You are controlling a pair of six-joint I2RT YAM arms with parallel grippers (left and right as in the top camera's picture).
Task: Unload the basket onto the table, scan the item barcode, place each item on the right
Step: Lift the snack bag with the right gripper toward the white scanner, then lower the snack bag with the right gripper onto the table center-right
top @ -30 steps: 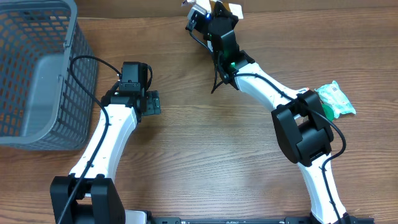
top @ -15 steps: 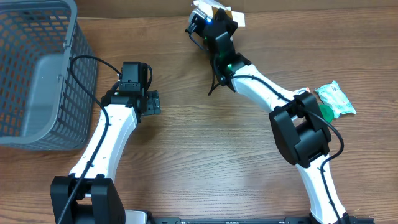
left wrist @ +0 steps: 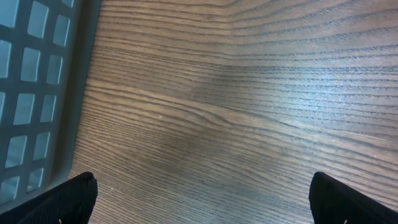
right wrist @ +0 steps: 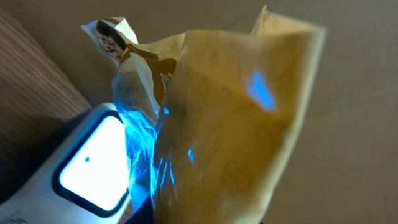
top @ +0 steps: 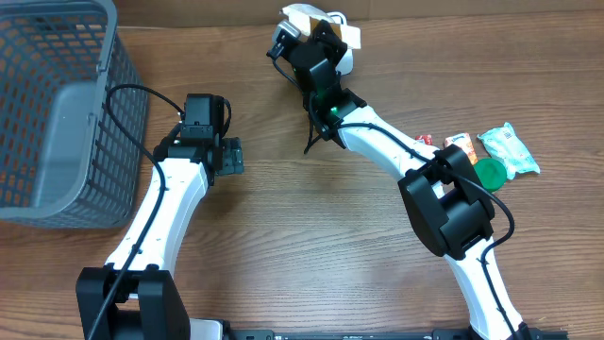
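Obs., nearest first.

My left pincer (left wrist: 202, 202) is released, its two fingertips (left wrist: 71, 199) spread to the far corners of the left wrist view. Nothing lies between them. It hangs over bare wooden table (left wrist: 261, 93), touching no object.

Just to its left stands the grey plastic mesh basket (top: 57, 123). Its wall fills the left edge of the wrist view. Whether anything lies in it I cannot tell from here.

On my right side, a little farther out, a small group of goods lies on the table. There is a pale green pouch (top: 510, 151), a round green piece (top: 489, 173) touching it, and an orange sachet (top: 459, 142) beside them. All are well apart from both pincers.

Farthest out, at the back edge of the table, my right arm is stretched full forward. My right pincer (top: 319, 36) is clenched on a yellow packet (right wrist: 236, 112), a crinkled foil snack bag, held up off the table. My own fingers are mostly hidden behind it in the wrist view.

The packet sits just beside the white scanner (right wrist: 93, 165), whose window glows bright. Blue light falls on the near face of the packet. No barcode is legible.
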